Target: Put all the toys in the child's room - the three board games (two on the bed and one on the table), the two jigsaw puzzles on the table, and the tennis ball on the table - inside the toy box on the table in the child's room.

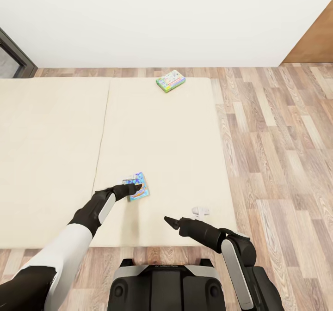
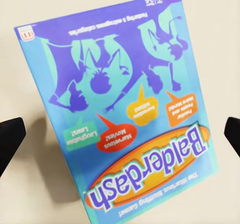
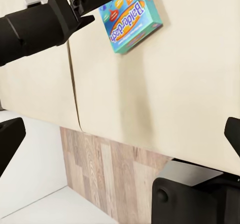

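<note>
Two board games lie on the bed [image 1: 55, 131]. The blue-purple one [image 1: 138, 187], printed "Balderdash" [image 2: 125, 109], rests near the mattress's front edge. The green-edged one [image 1: 170, 81] sits at the far edge. My left gripper [image 1: 135, 189] hovers just over the blue-purple box, open, with its fingertips [image 2: 10, 140] spread wider than the box and nothing between them. The right wrist view shows that left gripper [image 3: 102, 4] beside the box [image 3: 132, 20]. My right gripper [image 1: 168, 220] stands open over bare mattress to the right of the box, holding nothing.
A seam [image 1: 101, 135] splits the mattress into two halves. A small white object [image 1: 200, 210] lies on the bed by my right forearm. Wood floor [image 1: 277, 140] runs along the bed's right side, a white wall [image 1: 162, 20] stands behind it, and my base [image 1: 166, 285] is at the foot.
</note>
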Controlling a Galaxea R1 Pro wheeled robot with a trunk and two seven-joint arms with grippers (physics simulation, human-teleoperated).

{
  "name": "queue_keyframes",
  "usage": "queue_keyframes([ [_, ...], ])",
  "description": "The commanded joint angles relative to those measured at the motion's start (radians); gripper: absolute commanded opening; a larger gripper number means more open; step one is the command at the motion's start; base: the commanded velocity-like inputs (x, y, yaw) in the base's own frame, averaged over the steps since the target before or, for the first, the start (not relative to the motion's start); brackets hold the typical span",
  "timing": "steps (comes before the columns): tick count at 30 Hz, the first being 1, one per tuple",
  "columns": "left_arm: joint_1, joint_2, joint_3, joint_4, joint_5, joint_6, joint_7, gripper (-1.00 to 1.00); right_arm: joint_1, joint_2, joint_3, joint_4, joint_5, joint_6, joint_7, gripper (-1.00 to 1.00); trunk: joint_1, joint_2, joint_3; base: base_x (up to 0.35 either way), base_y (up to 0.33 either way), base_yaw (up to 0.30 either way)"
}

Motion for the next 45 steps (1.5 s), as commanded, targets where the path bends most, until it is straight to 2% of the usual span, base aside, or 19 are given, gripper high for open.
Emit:
queue_keyframes([
  [1,0.0,0.0,-0.001,-0.001,0.007,0.006,0.0,1.0,0.0,0.001,-0.001,-0.001,0.003,0.005,0.004,1.0,0.0,-0.001,-0.002,0.0,0.0,0.0],
  [26,-0.003,0.0,0.007,-0.001,-0.001,0.007,0.007,1.0,-0.001,0.001,0.0,-0.001,0.003,0.005,0.004,1.0,0.0,-0.001,-0.034,0.0,0.0,0.0],
  [35,-0.011,0.0,0.009,-0.001,-0.017,0.014,0.077,1.0,-0.001,0.001,-0.001,-0.001,0.003,0.005,0.006,1.0,0.0,-0.001,-0.042,0.0,0.0,0.0],
  [45,-0.041,0.0,0.01,-0.001,-0.02,0.018,0.094,1.0,0.0,0.001,-0.001,0.0,0.003,0.005,0.008,1.0,0.0,-0.001,-0.043,0.0,0.0,0.0],
])
